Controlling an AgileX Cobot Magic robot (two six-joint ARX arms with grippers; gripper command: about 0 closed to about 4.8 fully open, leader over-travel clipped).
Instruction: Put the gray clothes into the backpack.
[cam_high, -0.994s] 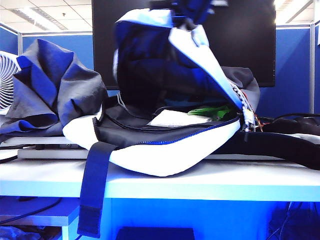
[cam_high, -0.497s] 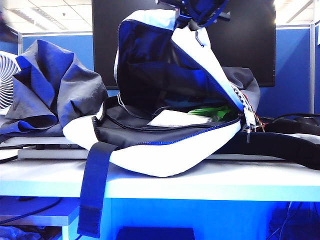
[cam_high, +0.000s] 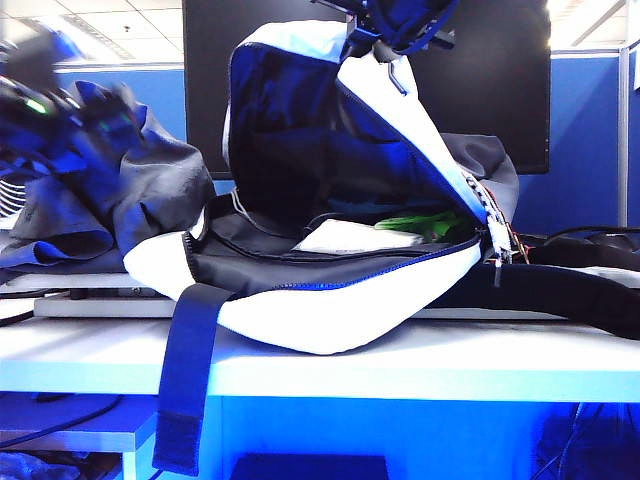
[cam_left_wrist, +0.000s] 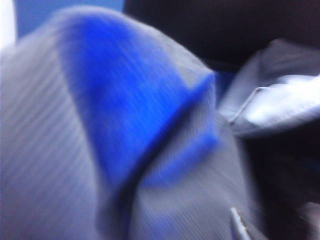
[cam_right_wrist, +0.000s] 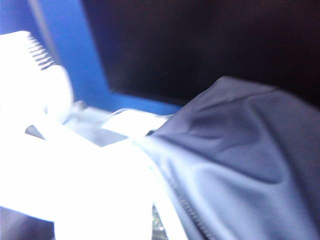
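Note:
The gray clothes (cam_high: 150, 190) lie bunched at the table's left, beside the backpack (cam_high: 340, 310). They fill the left wrist view as gray-blue folds (cam_left_wrist: 100, 125). My left gripper (cam_high: 55, 100) is a blur just above the heap. Only one thin fingertip (cam_left_wrist: 239, 229) shows over the cloth, but the gripper is open. The white backpack lies on its side with its flap (cam_high: 400, 120) held upright. My right gripper (cam_high: 385, 30) is shut on the flap's top edge. The right wrist view shows glaring white fabric (cam_right_wrist: 100, 190), a zipper (cam_right_wrist: 187, 210) and dark lining (cam_right_wrist: 240, 150).
A black monitor (cam_high: 480, 80) stands behind the backpack. Inside the opening lie a green item (cam_high: 420, 222) and a white panel (cam_high: 350, 238). A navy strap (cam_high: 185, 390) hangs over the table's front edge (cam_high: 500, 365). A white fan (cam_high: 8, 200) peeks out at far left.
My left arm has swung into view from the upper left and now hovers blurred over the gray clothes. The right gripper has barely moved and keeps holding the flap.

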